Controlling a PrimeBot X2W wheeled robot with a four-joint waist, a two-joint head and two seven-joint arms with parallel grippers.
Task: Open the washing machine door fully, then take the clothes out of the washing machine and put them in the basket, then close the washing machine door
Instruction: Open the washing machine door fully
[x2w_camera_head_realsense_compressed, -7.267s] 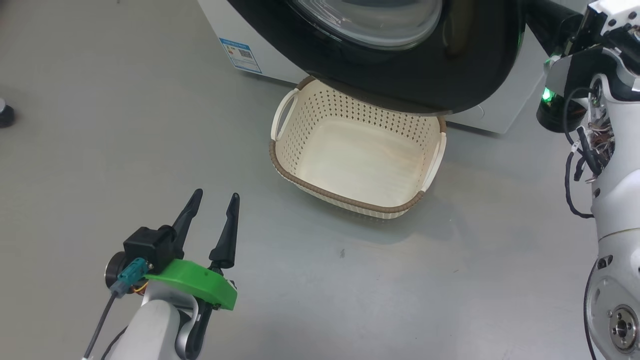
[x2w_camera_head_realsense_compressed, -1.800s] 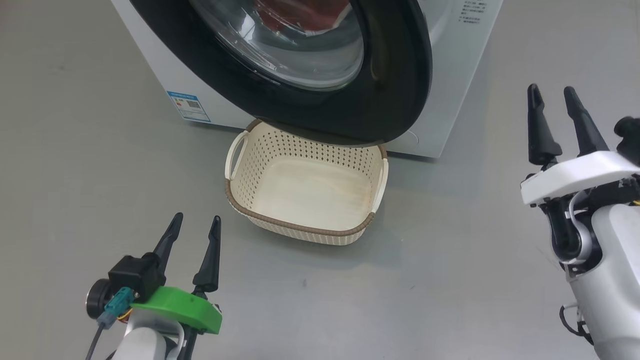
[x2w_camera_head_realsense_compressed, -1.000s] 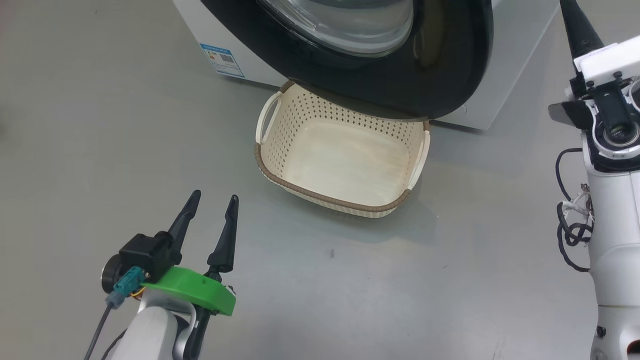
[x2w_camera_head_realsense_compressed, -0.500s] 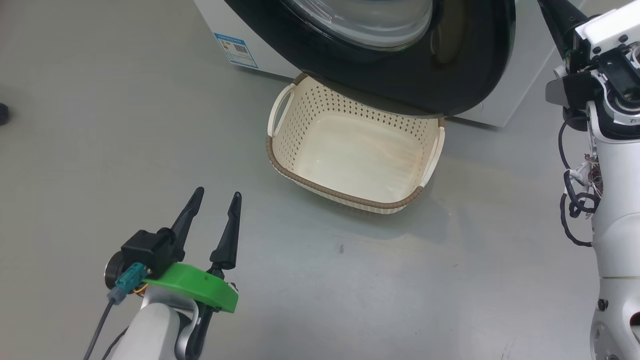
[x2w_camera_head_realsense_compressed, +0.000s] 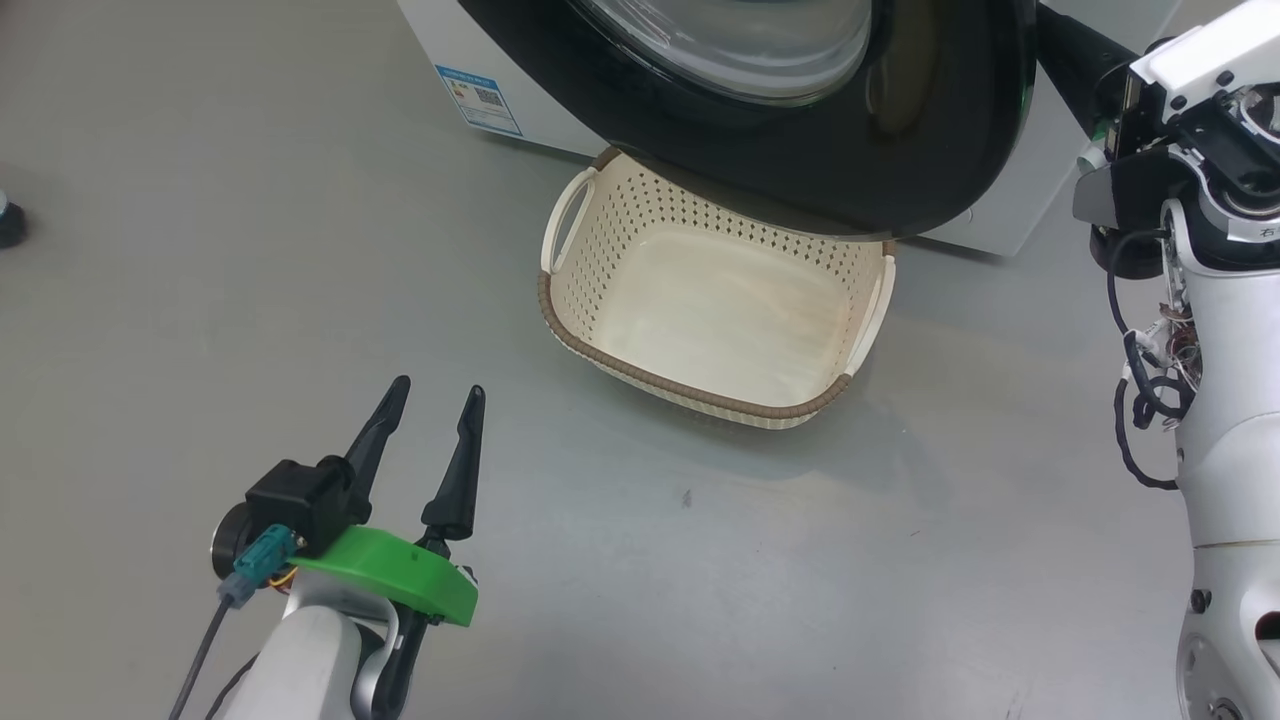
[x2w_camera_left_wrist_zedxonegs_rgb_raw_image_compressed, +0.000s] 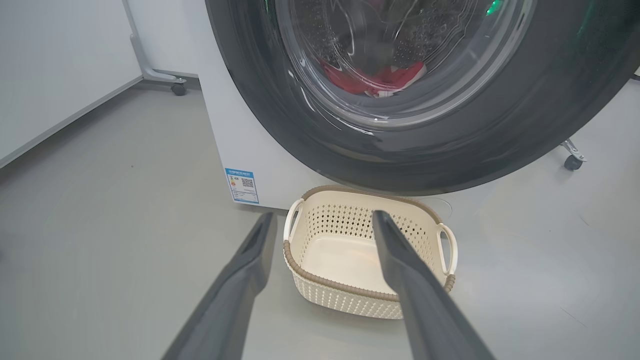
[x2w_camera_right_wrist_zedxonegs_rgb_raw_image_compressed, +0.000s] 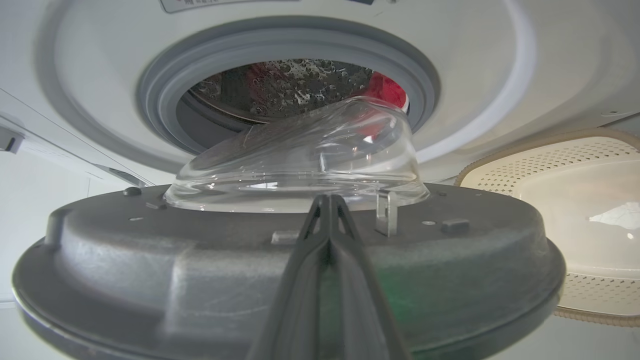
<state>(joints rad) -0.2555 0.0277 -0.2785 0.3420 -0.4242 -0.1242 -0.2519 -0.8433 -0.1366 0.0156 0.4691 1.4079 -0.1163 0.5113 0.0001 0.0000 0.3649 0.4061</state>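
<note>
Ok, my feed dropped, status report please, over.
Left gripper open, idle. Right gripper shut, at inner side of washing machine door. Door part open, clothes in drum, basket empty. Door overhangs basket.

Grey floor (x2w_camera_head_realsense_compressed: 200, 300), small black caster (x2w_camera_left_wrist_zedxonegs_rgb_raw_image_compressed: 177, 89)

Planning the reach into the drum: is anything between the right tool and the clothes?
Yes. The washing machine door, only part open, lies across the path: the shut right tool points at its grey inner face, and its glass bowl sits before the drum mouth where the clothes show. The door overhangs the basket's far rim.
</note>
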